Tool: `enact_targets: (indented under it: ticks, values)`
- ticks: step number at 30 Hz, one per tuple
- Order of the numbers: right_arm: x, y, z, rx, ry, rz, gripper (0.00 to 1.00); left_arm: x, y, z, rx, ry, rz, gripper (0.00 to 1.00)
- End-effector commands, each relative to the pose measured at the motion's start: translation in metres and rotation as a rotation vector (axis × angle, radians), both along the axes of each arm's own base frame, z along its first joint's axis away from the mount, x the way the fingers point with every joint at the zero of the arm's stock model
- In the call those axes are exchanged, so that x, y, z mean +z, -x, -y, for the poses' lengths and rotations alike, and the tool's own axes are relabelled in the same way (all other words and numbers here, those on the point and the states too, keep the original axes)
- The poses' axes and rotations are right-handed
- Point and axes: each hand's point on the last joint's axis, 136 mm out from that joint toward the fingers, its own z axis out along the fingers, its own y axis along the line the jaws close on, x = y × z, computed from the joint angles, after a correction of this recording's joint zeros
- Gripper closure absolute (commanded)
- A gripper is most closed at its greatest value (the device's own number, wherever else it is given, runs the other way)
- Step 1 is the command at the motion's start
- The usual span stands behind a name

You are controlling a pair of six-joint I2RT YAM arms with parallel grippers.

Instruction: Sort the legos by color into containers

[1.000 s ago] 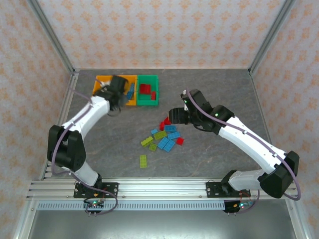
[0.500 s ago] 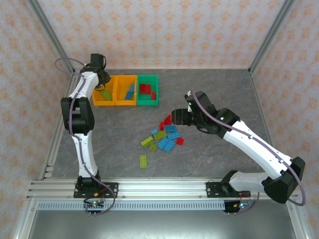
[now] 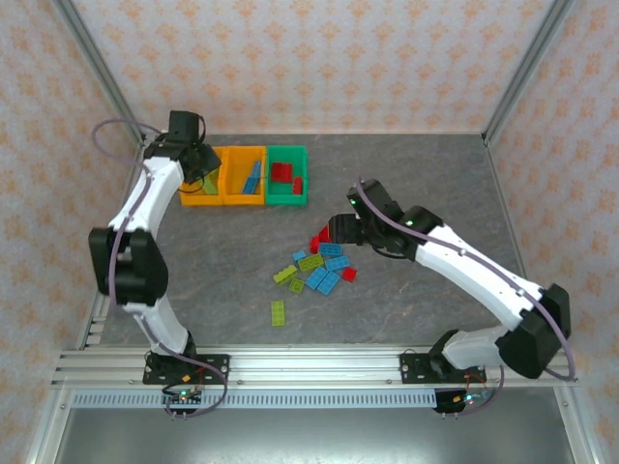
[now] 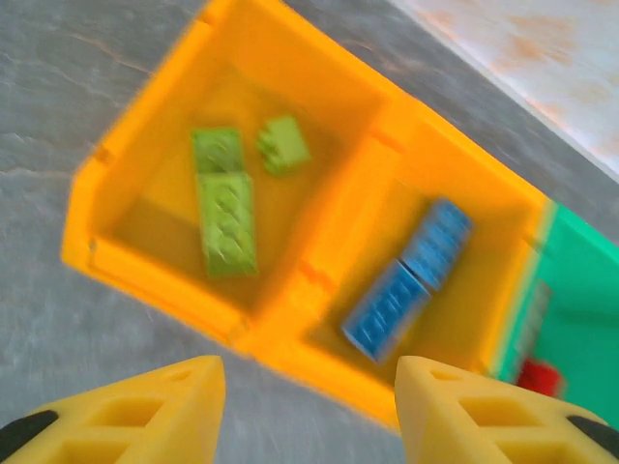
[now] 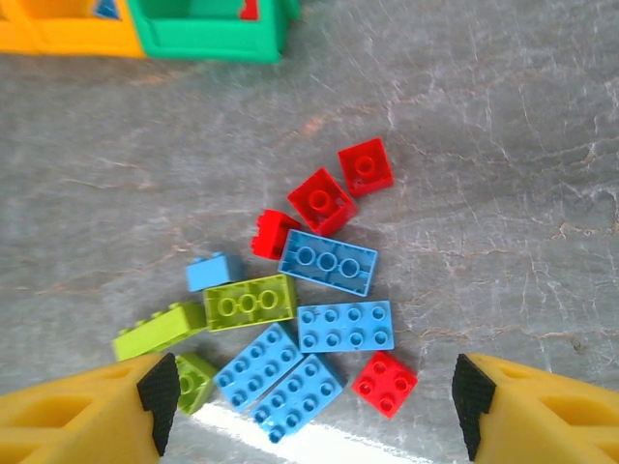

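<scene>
Seen from above, a row of three bins (image 3: 242, 201) sits at the far left of a grey bench (image 3: 426, 174). The left jaws hang over the left orange bin (image 4: 155, 275), spread apart and empty. Lime bricks (image 4: 227, 222) lie inside it, blue bricks (image 4: 406, 280) in the middle bin and red bricks (image 3: 281, 172) in the green bin (image 3: 286, 200), so each colour has its own home. The right jaws, wide apart and holding nothing, hover above the loose pile of bricks (image 5: 309, 300) mid-bench, apparently placed to choose the next one.
</scene>
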Motion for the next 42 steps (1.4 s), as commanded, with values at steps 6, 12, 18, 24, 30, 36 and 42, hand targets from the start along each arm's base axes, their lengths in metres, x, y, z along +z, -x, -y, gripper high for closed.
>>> enact_targets:
  ticks: [6, 12, 18, 24, 30, 36, 42]
  values:
    - [-0.062, -0.033, -0.003, -0.045, 0.116, -0.078, 0.22, 0.078, 0.12, 0.107, -0.528, -0.174, 0.177, 0.48]
    - [-0.09, -0.061, -0.013, -0.22, -0.012, -0.178, 0.23, 0.086, 0.179, 0.11, -0.795, -0.28, 0.244, 0.39]
    - [-0.106, -0.075, -0.03, -0.401, -0.072, -0.293, 0.23, 0.066, 0.175, 0.102, -0.786, -0.34, 0.244, 0.32]
    - [-0.121, -0.079, -0.037, -0.48, -0.09, -0.325, 0.24, 0.05, 0.175, 0.102, -0.814, -0.359, 0.181, 0.22]
    - [-0.142, -0.076, -0.049, -0.486, -0.108, -0.392, 0.38, 0.042, 0.177, 0.095, -0.808, -0.392, 0.167, 0.18]
    - [-0.138, -0.077, -0.045, -0.494, -0.099, -0.362, 0.6, 0.038, 0.177, 0.093, -0.8, -0.401, 0.153, 0.17]
    - [-0.069, -0.083, -0.051, -0.397, -0.143, -0.161, 0.7, 0.037, 0.177, 0.087, -0.781, -0.423, 0.157, 0.17]
